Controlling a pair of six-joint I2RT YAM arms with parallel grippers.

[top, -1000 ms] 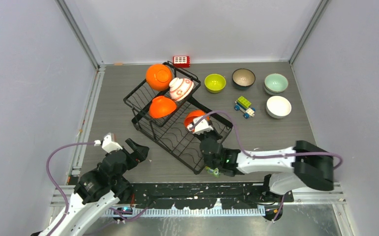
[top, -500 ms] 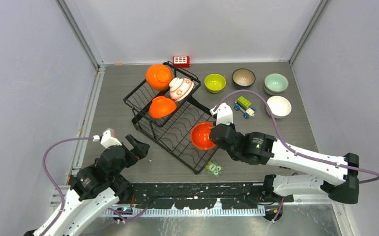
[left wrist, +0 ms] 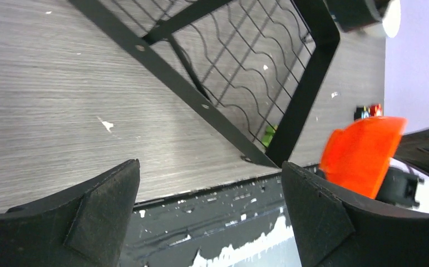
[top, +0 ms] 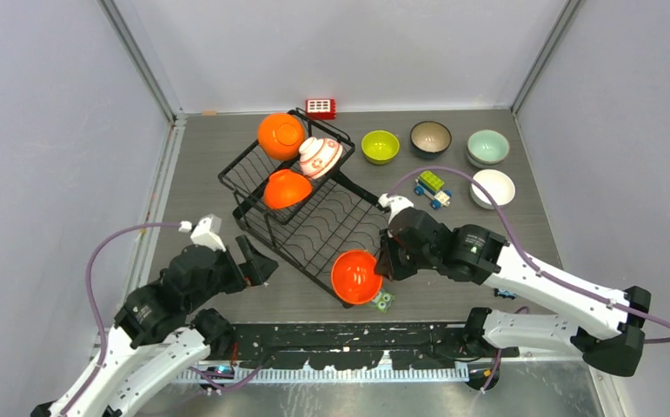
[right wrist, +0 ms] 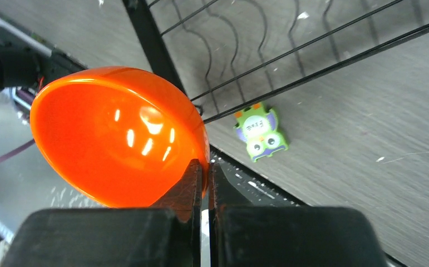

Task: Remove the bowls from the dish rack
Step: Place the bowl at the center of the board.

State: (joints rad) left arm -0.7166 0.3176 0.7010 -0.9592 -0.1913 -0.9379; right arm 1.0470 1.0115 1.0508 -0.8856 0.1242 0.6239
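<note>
Carried off the dish rack (top: 314, 228) toward 6 o'clock, an orange bowl (top: 354, 276) sits pinched in the right gripper (right wrist: 205, 167); three bowls (top: 286, 188) remain racked, left gripper (left wrist: 209, 167) agape.

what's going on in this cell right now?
Bowls are being unloaded from the dish rack. The right pincer is shut on the rim of an orange bowl, tilted, at the rack's near corner. The left pincer is open and empty beside the rack. Two more orange bowls and a floral bowl sit in the rack's far section. Four other bowls stand on the table.
</note>
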